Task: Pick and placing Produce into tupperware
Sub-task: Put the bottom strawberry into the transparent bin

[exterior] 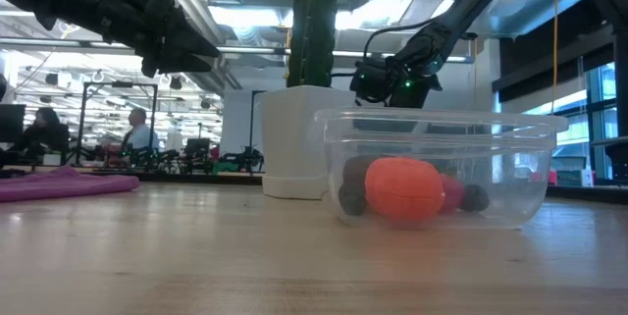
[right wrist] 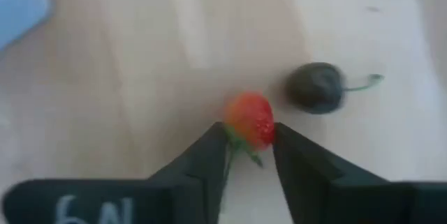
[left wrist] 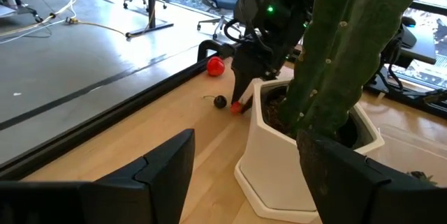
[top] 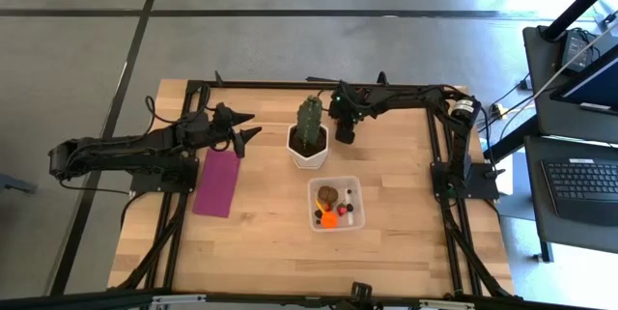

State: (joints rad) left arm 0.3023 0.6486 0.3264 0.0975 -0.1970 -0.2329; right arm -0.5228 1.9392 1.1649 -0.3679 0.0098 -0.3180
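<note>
Sitting on the wooden table near its middle, the tupperware is a small clear square container with rounded corners and low walls. Inside it: an orange piece, a brown round piece, a red bit and a few dark ones; the low view shows the orange piece up front against the clear wall.

More produce lies loose at the far edge of the table behind the cactus pot. A tiny red strawberry with a green stem is right between the right gripper fingers, which stand narrowly apart and touch or nearly touch its sides; cannot tell if it is off the table. A dark cherry with a thin stem lies just beside the strawberry. In the left wrist view another red round piece sits farther back by the black table frame.

The green cactus in its white pot stands between the two arms, and between the loose produce and the tupperware. A flat magenta rectangle lies left of the pot.

The left gripper hangs above the table beside the magenta rectangle, fingers spread wide, holding nothing.
</note>
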